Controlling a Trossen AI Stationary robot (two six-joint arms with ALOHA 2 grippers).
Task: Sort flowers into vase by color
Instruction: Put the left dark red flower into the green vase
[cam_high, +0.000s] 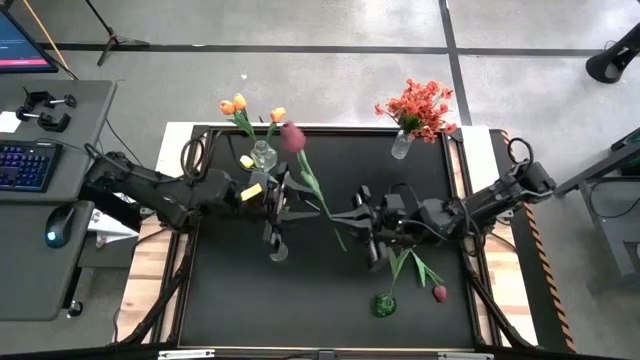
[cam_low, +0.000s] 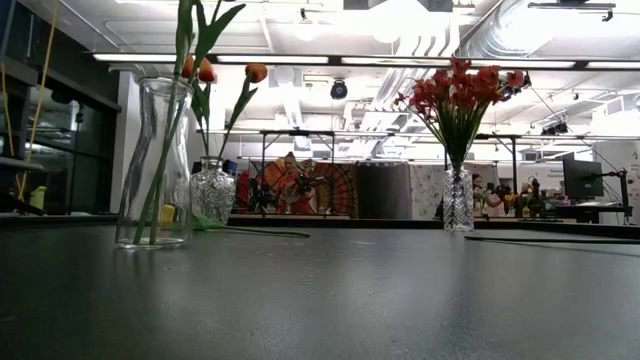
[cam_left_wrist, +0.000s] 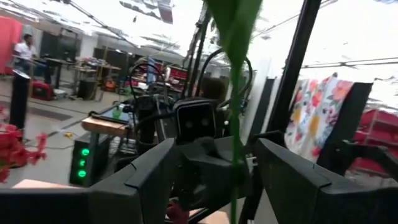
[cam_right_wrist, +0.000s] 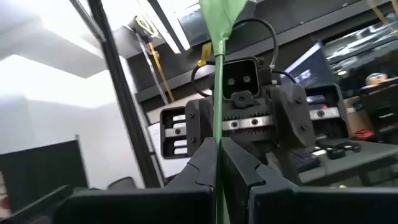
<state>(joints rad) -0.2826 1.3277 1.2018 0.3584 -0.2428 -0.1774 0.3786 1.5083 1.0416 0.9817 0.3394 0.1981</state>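
Note:
A dark pink flower (cam_high: 292, 137) on a long green stem (cam_high: 312, 185) hangs in the air over the middle of the table. Its head points toward the far edge. My right gripper (cam_high: 336, 213) (cam_right_wrist: 217, 148) reaches in from the right and is shut on the stem. My left gripper (cam_high: 298, 205) (cam_left_wrist: 216, 152) faces it from the left and is open. The stem (cam_left_wrist: 235, 143) passes between the left fingers with a gap on each side. The low view shows neither gripper. My right gripper pinches the green stem (cam_right_wrist: 217, 127) between its two fingertips, on the lower half, well below the head. The fingers come from the table's right and lie across the stem. The flower is lifted clear of the table, slanting, with its head toward the far edge.
A glass vase (cam_high: 262, 155) with orange and yellow tulips stands far left. Another vase (cam_high: 401, 146) with red-orange sprays stands far right. A tall clear vase (cam_low: 152, 165) is near the left gripper. A green flower (cam_high: 385, 305) and a pink tulip (cam_high: 440, 293) lie near the front.

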